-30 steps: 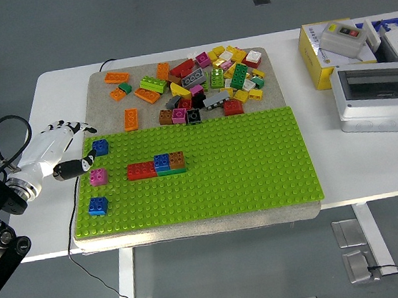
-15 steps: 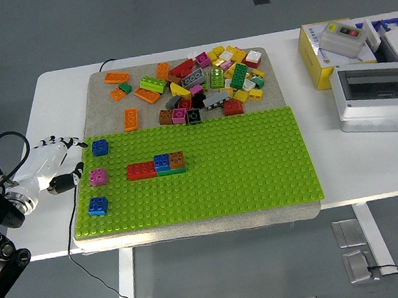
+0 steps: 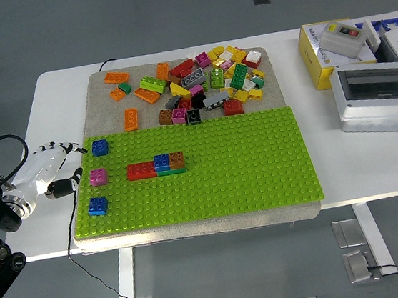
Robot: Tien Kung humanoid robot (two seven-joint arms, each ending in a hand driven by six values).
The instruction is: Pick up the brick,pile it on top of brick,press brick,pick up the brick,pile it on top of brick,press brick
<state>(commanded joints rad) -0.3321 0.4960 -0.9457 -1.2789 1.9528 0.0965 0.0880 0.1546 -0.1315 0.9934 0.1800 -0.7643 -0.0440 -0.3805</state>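
We see 1 stacked cluster (image 3: 157, 167) on the baseplate (image 3: 258, 164); our left hand (image 3: 52, 169) (fingers relaxed, empty) hovers beside it.

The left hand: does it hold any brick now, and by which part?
Nothing is held. The left hand is beside the green baseplate, fingers relaxed and empty.

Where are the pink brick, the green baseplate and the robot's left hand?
pink brick (image 3: 98, 177), head view, on its studded top.
green baseplate (image 3: 258, 164), head view, on a bare studded stretch right of centre.
left hand (image 3: 50, 169), head view, on the white back of the hand.
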